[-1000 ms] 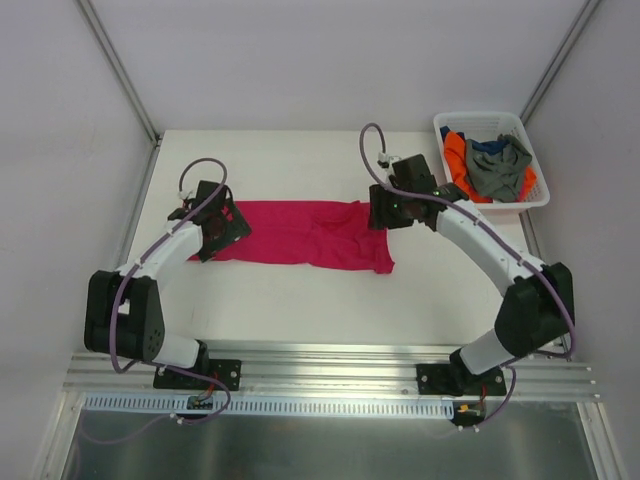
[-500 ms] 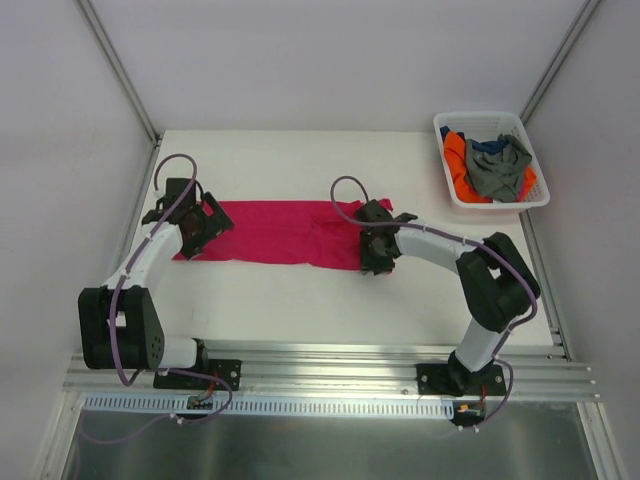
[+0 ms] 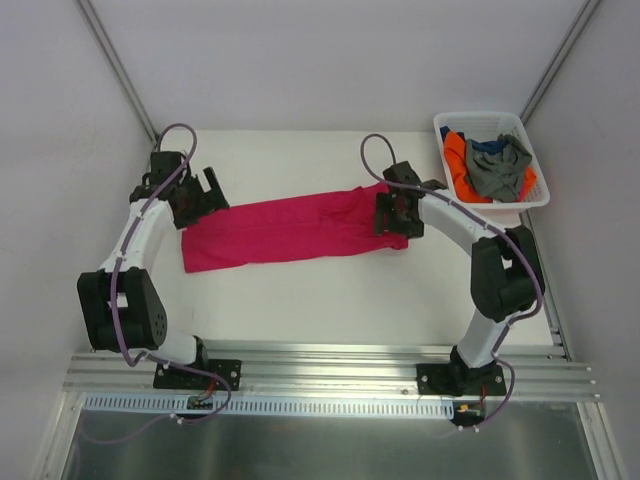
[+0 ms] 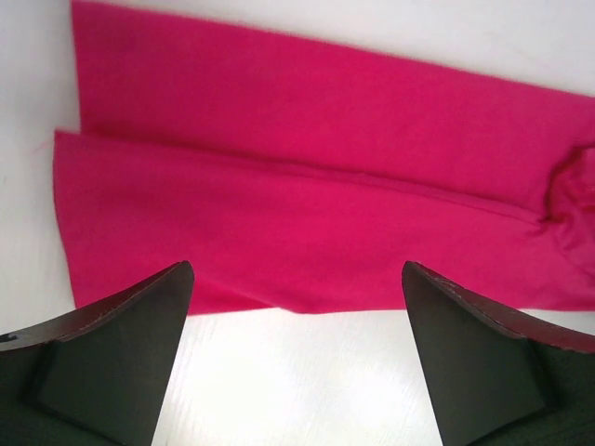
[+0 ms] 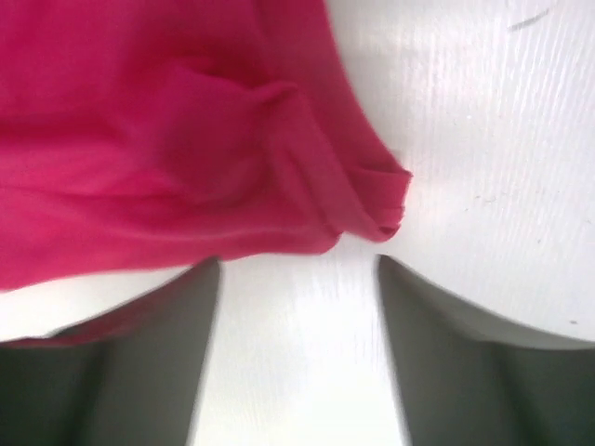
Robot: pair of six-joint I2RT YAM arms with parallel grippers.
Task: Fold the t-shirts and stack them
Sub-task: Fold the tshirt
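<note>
**Top view.**
- Pink shirt (image 3: 290, 228): one long folded band, lying aslant across the middle of the tabletop (image 3: 300, 300), its left end lower than its right.
- Left pincer (image 3: 207, 192): at the band's upper left end.
- Right pincer (image 3: 393, 220): over the bunched right end.
- Basket (image 3: 480, 116): at the far right, well apart from the band. It holds the orange shirt (image 3: 455, 155), grey shirt (image 3: 500, 170) and blue shirt (image 3: 488, 146) in a heap.

**Left wrist view.**
- Left pincer (image 4: 297, 362): fingers wide apart, with only bare tabletop between them.
- Pink shirt (image 4: 307, 186): just ahead of the tips, in two flat layers with a long crease. It puckers at the right.

**Right wrist view.**
- Right pincer (image 5: 297, 362): fingers apart, gripping nothing.
- Pink shirt (image 5: 167, 139): its rumpled edge and a curled corner lie just beyond the tips.

**Hazards, as judged.**
- A pinch that closes short of the hem would catch no cloth.
- A pinch that takes only the top layer would pull the fold open.
- Because the band is skewed and wadded at the right, the next fold may come out crooked or lumpy.
- Uneven pulling by the two arms would wrinkle it further.
</note>
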